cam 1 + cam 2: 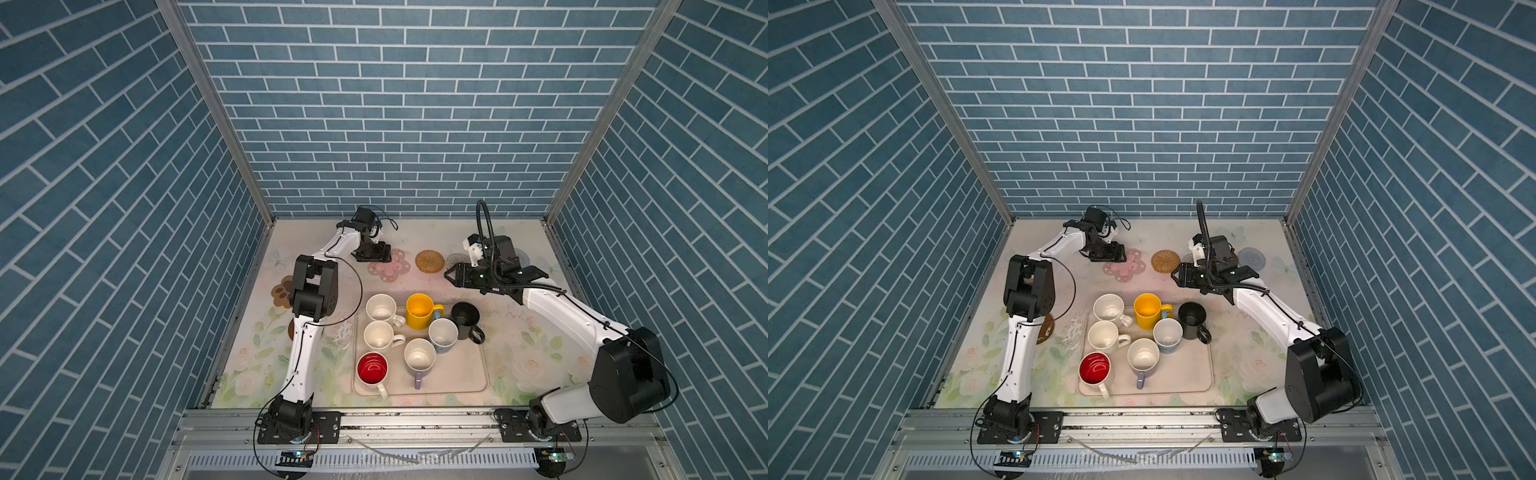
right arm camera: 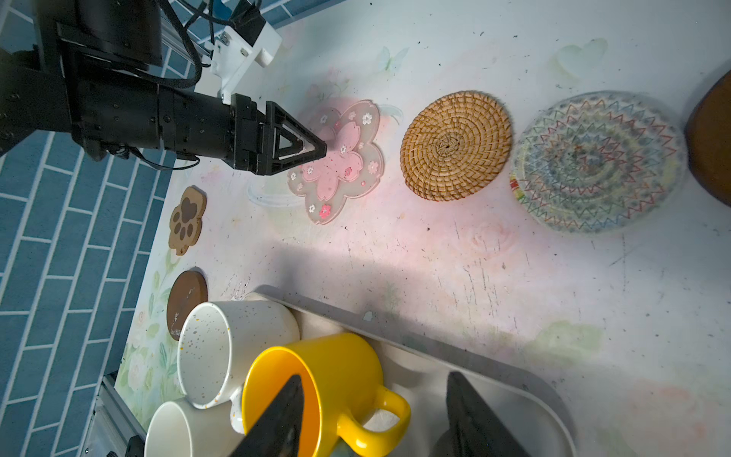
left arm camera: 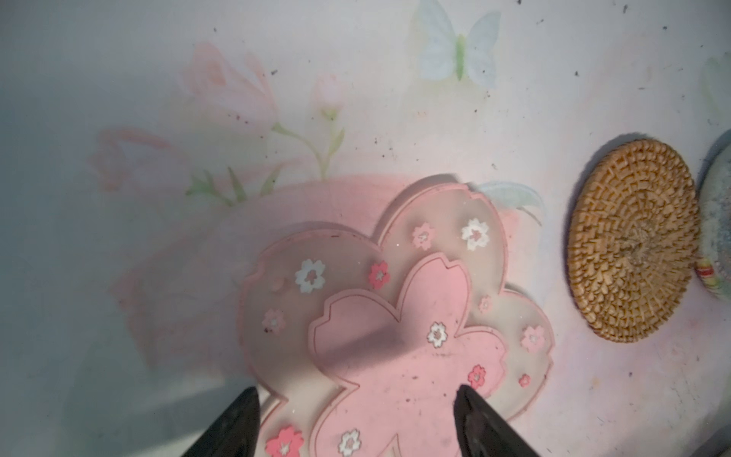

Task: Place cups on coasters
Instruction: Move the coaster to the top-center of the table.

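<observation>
Over the flower coaster (image 3: 395, 316): I have the left gripper (image 3: 356, 391) low above it, jaws wide, nothing between them; I cannot tell whether the tips touch.
Right gripper (image 2: 374, 376): I see it hovering past the tray's far edge, near the rattan coaster (image 1: 429, 261), jaws partly apart and empty.
Cups: all seven stand bunched at the tray (image 1: 478, 390), with the yellow cup (image 1: 419, 309) and a white cup farthest back.
Coasters: flower, rattan and the paw coaster (image 1: 284, 291) lie bare.
</observation>
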`<action>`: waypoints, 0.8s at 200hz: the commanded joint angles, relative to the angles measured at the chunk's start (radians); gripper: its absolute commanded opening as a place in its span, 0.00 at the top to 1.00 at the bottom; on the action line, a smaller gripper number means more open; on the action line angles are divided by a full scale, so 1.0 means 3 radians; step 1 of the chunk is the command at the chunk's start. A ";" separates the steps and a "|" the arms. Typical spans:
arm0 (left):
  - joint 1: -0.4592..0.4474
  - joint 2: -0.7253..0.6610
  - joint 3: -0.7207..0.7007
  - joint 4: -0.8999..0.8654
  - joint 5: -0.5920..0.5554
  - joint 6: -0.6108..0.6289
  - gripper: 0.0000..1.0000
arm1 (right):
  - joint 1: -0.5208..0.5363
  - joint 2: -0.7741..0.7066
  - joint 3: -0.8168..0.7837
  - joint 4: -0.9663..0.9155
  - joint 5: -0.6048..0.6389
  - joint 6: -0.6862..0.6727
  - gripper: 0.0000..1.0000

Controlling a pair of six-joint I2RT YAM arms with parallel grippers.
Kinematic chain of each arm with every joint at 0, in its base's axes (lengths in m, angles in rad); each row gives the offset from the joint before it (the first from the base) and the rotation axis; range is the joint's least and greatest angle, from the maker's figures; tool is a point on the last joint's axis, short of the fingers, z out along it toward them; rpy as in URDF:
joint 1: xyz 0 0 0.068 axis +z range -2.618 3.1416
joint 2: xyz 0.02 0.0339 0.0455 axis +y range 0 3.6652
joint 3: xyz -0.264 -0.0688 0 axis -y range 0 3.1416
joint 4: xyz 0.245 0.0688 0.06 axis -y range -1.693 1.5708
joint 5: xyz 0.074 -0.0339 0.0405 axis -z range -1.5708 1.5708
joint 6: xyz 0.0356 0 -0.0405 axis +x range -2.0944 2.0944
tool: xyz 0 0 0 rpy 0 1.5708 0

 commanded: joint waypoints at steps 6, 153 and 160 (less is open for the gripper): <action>-0.0013 -0.0028 -0.0020 -0.0180 -0.0096 0.0011 0.16 | 0.0006 0.0000 -0.0049 0.0021 -0.0010 -0.0056 0.41; 0.0584 -0.1930 -0.1318 -0.0300 -0.1223 -0.0728 0.01 | 0.0042 0.0430 0.0288 0.0512 -0.0028 0.0035 0.40; 0.0664 -0.2025 -0.1438 -0.0269 -0.1206 -0.0738 0.01 | 0.0056 0.0468 0.0299 0.0571 -0.0048 0.0050 0.40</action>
